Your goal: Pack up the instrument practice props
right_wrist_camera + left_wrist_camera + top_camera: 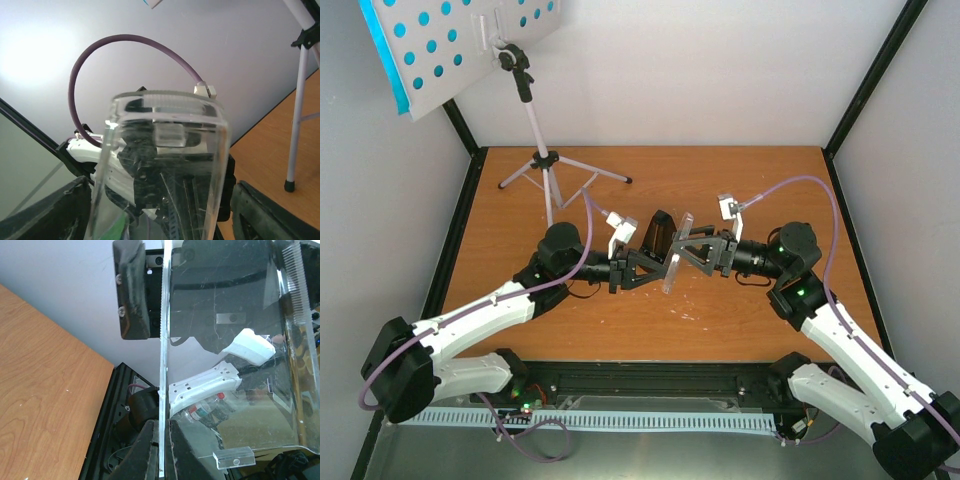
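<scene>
While in left fingers (143, 452), cover (230, 405) beside metronome (660, 234).

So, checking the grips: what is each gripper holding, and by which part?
The left gripper pinches the clear cover by one thin side edge. The right gripper straddles the same cover with its jaws open and gaps on both sides, holding nothing.

I find nothing I can read: no text, label, brand or number on the clear cover (230, 365), on the black metronome (658, 235), or on the white music stand desk (470, 62), which shows only punched holes.
</scene>
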`<action>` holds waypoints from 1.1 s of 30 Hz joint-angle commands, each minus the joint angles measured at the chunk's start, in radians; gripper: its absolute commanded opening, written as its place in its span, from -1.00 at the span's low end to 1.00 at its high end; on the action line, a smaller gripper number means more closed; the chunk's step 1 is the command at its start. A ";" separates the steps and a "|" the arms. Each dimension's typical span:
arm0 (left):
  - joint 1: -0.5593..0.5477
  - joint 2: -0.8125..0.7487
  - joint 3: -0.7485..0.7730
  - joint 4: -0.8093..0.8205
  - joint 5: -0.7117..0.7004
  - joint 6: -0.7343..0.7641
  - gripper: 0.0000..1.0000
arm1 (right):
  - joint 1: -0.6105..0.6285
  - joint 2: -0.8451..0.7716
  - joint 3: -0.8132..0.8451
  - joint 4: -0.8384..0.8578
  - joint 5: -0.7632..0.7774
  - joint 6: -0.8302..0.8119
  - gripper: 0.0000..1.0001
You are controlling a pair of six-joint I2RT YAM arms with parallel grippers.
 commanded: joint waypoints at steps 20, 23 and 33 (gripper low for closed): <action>0.107 -0.019 0.085 -0.368 -0.250 0.172 0.64 | 0.008 -0.053 0.075 -0.429 0.214 -0.398 -0.01; 0.131 0.047 0.175 -0.456 -0.321 0.286 0.72 | 0.008 -0.074 0.060 -0.508 0.287 -0.460 0.01; 0.132 0.387 0.464 -0.613 -0.511 0.531 0.77 | 0.008 -0.158 -0.020 -0.553 0.411 -0.485 0.00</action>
